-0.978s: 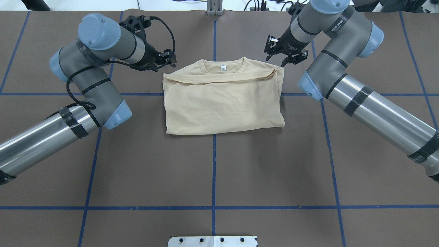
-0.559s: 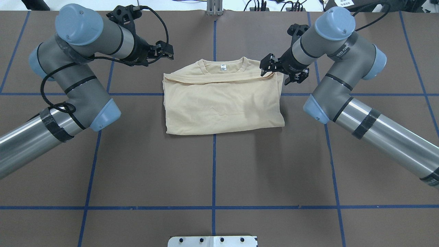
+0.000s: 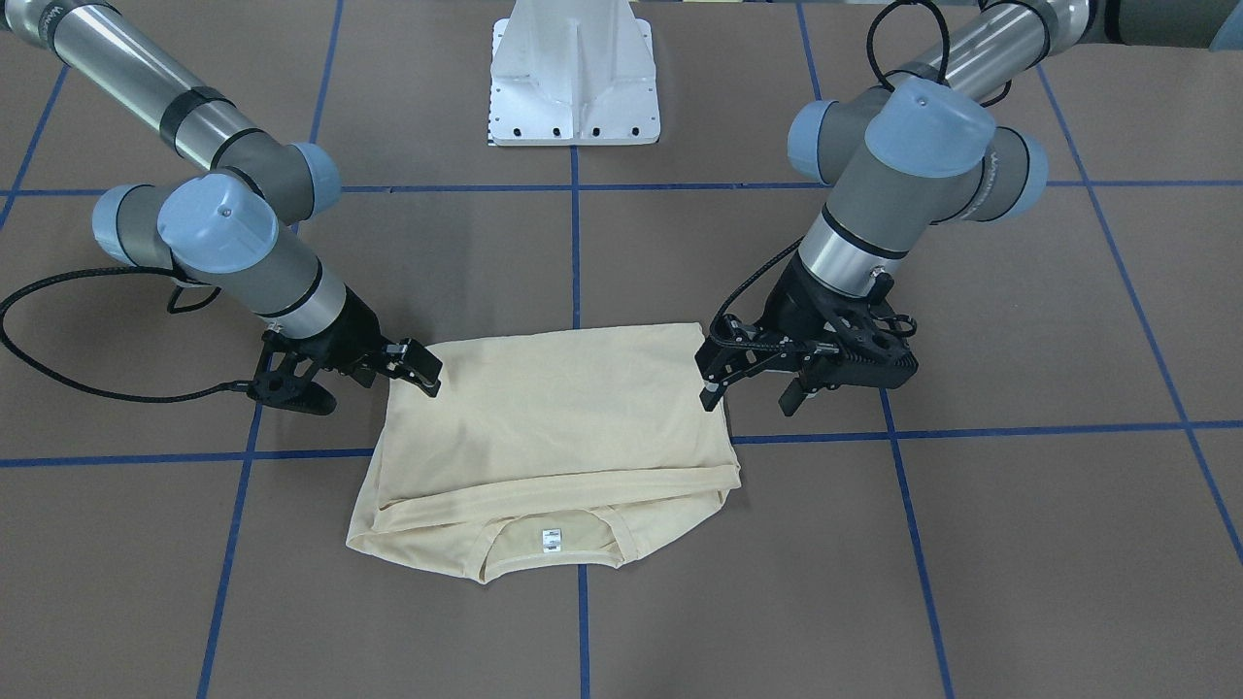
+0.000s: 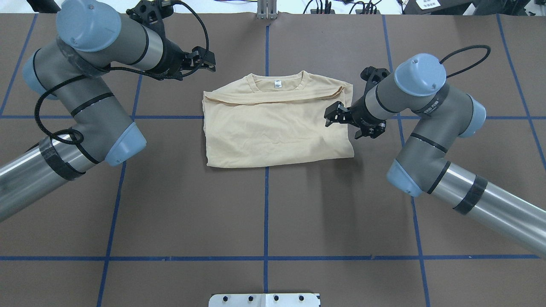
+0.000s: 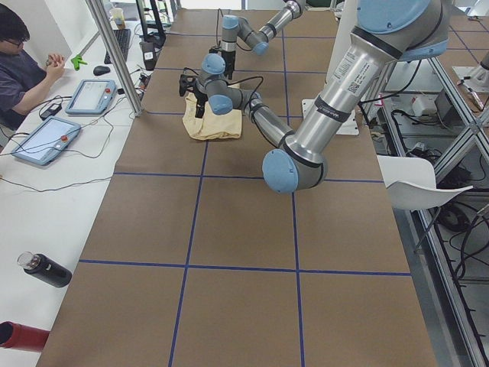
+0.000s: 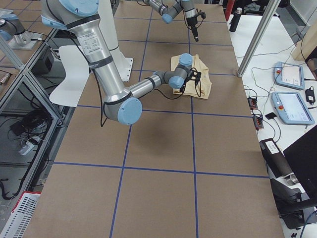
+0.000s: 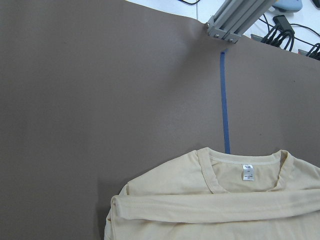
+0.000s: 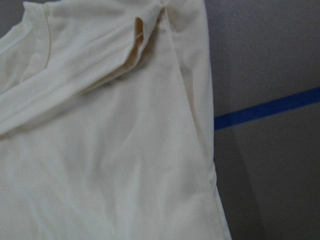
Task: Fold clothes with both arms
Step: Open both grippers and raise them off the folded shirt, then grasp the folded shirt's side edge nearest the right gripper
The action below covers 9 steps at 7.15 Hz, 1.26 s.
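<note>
You have the folded cream shirt (image 4: 273, 128) lying flat on the tabletop (image 4: 264, 213), its collar (image 4: 275, 79) turned away from the robot. Over its right edge the right end effector (image 4: 347, 125) hangs with fingers spread wide. Farther out, past the left shoulder, the left end effector (image 4: 207, 63) hovers, also spread wide.

I log the T-shirt (image 4: 277, 128) as pale cream-yellow, plain on the face that shows, its neck label (image 4: 277, 84) white. Surface (image 4: 170, 204) is flat brown, gridded with blue tape lines (image 4: 265, 213). Left arm (image 4: 98, 123) and right arm (image 4: 422, 153): grey and silver, light blue joint caps, black bands. Fingers (image 4: 334, 116) black. Pedestal base (image 3: 575, 73) white.
</note>
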{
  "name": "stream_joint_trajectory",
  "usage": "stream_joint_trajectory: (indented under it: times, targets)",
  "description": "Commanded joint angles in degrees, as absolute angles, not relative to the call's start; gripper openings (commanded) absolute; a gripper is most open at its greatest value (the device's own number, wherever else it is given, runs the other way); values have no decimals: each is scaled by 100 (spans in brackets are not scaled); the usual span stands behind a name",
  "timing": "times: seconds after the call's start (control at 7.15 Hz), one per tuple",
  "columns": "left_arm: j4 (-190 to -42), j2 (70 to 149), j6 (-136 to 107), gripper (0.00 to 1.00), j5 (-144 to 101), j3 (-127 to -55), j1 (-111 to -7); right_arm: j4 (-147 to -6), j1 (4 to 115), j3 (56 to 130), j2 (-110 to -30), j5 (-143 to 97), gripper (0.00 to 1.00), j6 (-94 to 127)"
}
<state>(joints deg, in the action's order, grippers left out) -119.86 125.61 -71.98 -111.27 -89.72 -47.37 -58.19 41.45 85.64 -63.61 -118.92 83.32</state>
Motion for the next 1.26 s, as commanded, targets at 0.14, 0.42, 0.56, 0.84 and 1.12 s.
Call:
stream_joint_trajectory:
  times: [0.14, 0.42, 0.56, 0.84, 1.12]
  targets:
    - [-11979, 12551, -7198, 100, -11127, -9009, -4737, -6246, 3973, 8797, -6513, -11724, 99, 8358]
    - [-11988, 12419, -7198, 100, -11118, -9114, -4729, -6415, 3929, 8903, -6495, -11742, 94, 8358]
    - [-11988, 12410, -7198, 100, -11118, -9114, -4737, -6442, 3894, 8895, -6495, -11742, 90, 8358]
    - [-11988, 12410, -7198, 100, -11109, -9114, -4729, -6442, 3841, 8895, -6495, -11733, 89, 8367]
    - [-11988, 12410, -7198, 100, -11109, -9114, -4729, -6434, 3841, 8895, -6495, -11742, 8, 8524]
